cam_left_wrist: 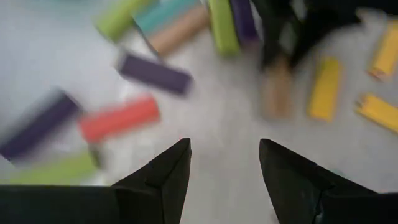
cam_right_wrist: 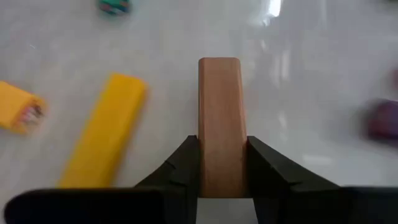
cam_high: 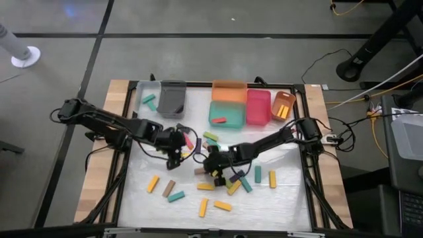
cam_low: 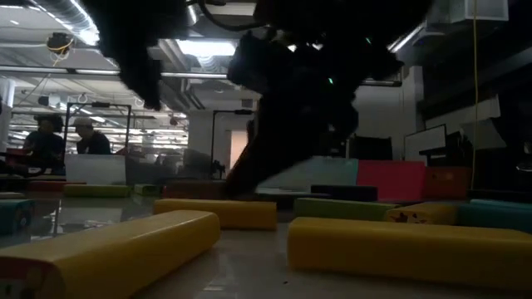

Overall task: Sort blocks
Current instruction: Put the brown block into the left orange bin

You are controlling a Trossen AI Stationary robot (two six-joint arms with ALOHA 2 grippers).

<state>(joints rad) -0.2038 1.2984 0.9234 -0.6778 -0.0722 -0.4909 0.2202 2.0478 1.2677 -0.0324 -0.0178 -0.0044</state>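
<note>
Right gripper [cam_right_wrist: 221, 167]: your fingers clamp the flat brown wooden bar [cam_right_wrist: 219, 118], lying lengthwise between them, far end jutting past the tips | Left gripper [cam_left_wrist: 224, 163]: fingers spread, empty; red bar [cam_left_wrist: 119, 118] beyond them

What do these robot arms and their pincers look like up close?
Both arms are slim, jointed and black, with dark cables trailing off them. The left tool and right tool each end in two matte black, wedge-shaped fingers tapering to points, with no markings visible.
</note>
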